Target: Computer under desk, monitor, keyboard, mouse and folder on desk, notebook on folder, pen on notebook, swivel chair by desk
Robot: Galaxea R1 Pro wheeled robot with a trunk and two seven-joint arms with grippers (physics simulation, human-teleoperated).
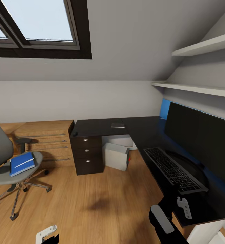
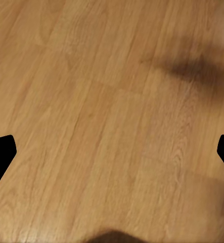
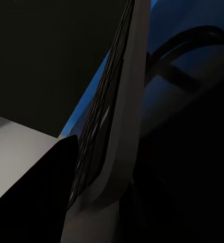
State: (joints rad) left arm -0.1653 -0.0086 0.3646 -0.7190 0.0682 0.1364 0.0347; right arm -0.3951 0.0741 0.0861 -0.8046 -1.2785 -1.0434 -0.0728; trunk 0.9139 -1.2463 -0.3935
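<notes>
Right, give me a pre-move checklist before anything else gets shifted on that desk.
1. Keyboard lying on the desk in front of the monitor: ok.
2. Computer under the desk: ok.
3. Blue folder moved off the swivel chair: not ok, it lies on the seat with a thin pale stick on top.
4. Mouse beside the keyboard: cannot tell.
5. Left gripper free: ok, fingers spread over bare floor.
6. Right gripper state at the keyboard's near end: cannot tell.
</notes>
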